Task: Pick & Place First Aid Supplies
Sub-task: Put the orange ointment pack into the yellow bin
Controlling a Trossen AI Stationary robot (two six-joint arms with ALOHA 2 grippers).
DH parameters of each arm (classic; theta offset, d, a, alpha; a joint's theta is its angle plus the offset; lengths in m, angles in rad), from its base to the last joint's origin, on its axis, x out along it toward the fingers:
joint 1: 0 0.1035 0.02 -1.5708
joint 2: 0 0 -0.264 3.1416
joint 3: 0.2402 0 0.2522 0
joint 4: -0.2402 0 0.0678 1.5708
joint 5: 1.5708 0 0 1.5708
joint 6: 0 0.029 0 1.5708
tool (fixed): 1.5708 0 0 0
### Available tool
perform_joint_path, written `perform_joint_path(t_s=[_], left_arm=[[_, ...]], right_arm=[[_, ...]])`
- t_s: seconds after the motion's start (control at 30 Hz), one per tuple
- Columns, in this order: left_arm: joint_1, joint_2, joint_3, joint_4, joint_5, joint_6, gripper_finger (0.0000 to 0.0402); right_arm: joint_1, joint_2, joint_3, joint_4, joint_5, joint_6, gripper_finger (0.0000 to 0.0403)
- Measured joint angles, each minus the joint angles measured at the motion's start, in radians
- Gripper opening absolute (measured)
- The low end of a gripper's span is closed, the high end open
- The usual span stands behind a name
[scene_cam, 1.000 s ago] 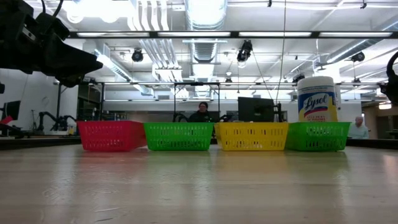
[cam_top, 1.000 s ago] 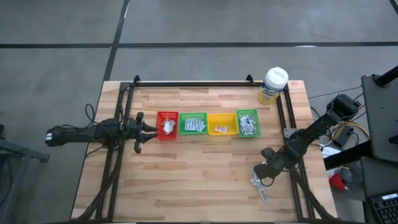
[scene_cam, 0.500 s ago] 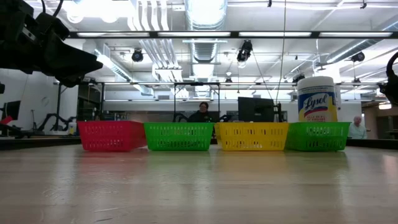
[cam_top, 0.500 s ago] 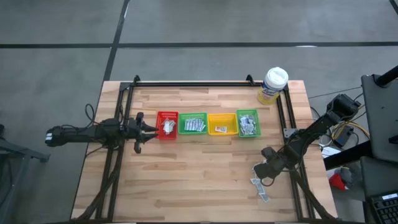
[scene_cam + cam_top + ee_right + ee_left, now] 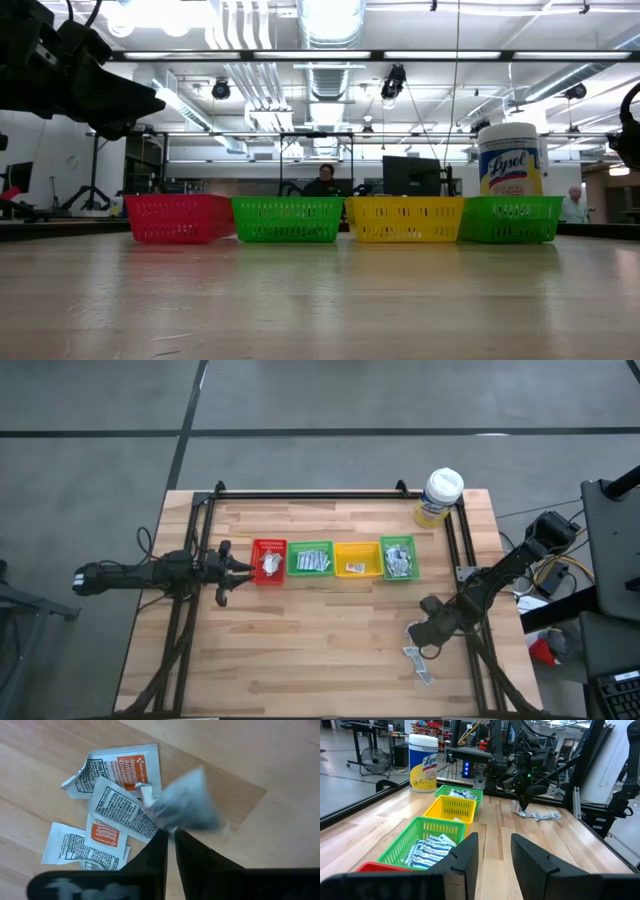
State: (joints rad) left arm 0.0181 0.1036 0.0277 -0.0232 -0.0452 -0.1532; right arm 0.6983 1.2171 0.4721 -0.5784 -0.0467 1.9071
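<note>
- Wooden table (image 5: 330, 640), centre frame; workshop room behind.
- Four bins (image 5: 333, 559) in a centre row hold sachets.
- Right gripper (image 5: 170, 837), lower right, apparently pinches a grey sachet (image 5: 185, 805).
- Left gripper (image 5: 494, 851), left, parted, empty.

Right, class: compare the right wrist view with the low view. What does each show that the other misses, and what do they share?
Only the right wrist view shows the right gripper pinched on a grey sachet above white-and-orange ointment sachets. Only the low view shows the red bin, two green bins, yellow bin and wipes tub. Both show the wooden table.
</note>
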Motion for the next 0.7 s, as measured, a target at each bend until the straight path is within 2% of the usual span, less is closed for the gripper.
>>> perform_joint_path(t_s=[0.17, 0.4, 0.7], left_arm=[[0.0, 0.0, 0.0, 0.0, 0.0, 0.0, 0.0113], [0.0, 0.0, 0.0, 0.0, 0.0, 0.0, 0.0113], [0.0, 0.0, 0.0, 0.0, 0.0, 0.0, 0.0113]], right_arm=[[-0.001, 0.0, 0.0, -0.002, -0.001, -0.021, 0.001], [-0.001, -0.012, 0.027, -0.014, -0.008, -0.051, 0.0008], [0.0, -0.047, 0.126, -0.09, -0.036, -0.153, 0.0008]])
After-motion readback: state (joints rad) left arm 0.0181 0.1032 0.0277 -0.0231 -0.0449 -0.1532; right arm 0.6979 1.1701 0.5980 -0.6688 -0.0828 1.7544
